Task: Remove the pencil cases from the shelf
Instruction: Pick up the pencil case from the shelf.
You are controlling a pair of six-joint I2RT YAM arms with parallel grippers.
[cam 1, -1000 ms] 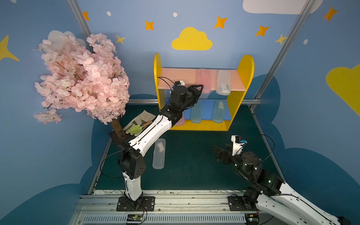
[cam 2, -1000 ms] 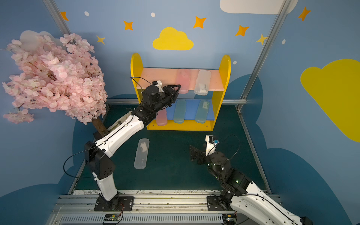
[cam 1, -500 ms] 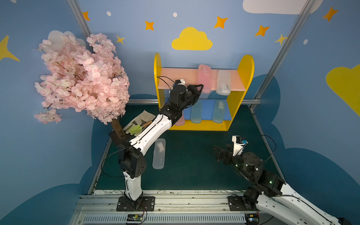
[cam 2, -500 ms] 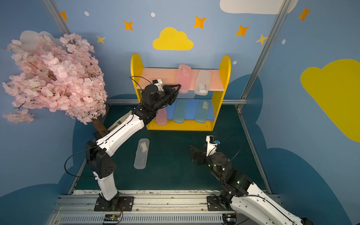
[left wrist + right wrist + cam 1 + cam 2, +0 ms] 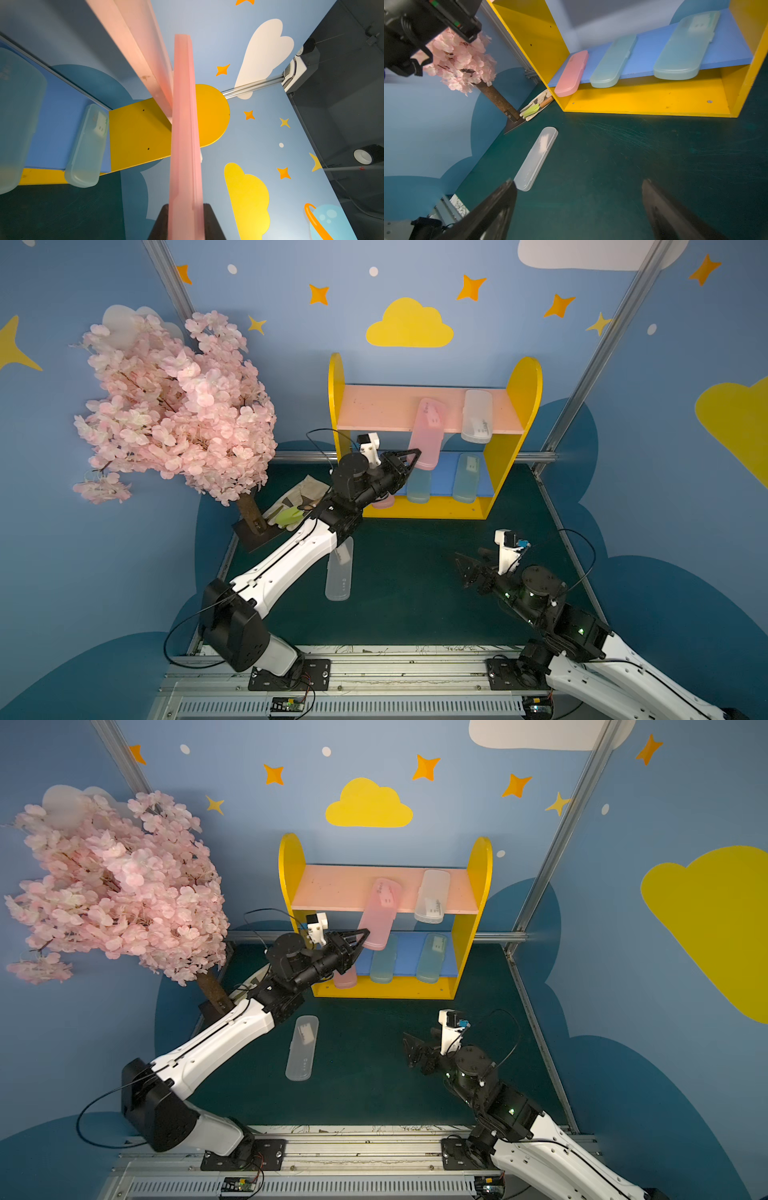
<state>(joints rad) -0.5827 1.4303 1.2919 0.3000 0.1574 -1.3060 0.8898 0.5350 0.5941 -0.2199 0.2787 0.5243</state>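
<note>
The shelf (image 5: pixel 523 406) (image 5: pixel 478 886) stands at the back of the green mat. My left gripper (image 5: pixel 415 456) (image 5: pixel 365 934) (image 5: pixel 186 207) is shut on the near end of a pink pencil case (image 5: pixel 428 435) (image 5: pixel 380 913) (image 5: pixel 185 135). This case slants off the front of the pink upper board. A clear-white case (image 5: pixel 477 416) lies on that board. Two teal cases (image 5: pixel 419 485) (image 5: pixel 466 479) and a pink one (image 5: pixel 572 73) rest on the blue lower board. Another clear case (image 5: pixel 340 572) (image 5: pixel 536 158) lies on the mat. My right gripper (image 5: pixel 461 568) (image 5: pixel 577 182) hovers open above the mat.
A pink blossom tree (image 5: pixel 174 406) on a dark base stands at the left. A glove with a green trowel (image 5: pixel 291 510) lies beside the tree's base. Blue walls and metal posts close in the mat. A rail (image 5: pixel 374 672) runs along the front.
My left gripper has shut on the pink case on the upper board. The case has come forward and now hangs over the board's front edge. My right arm has stayed still.
</note>
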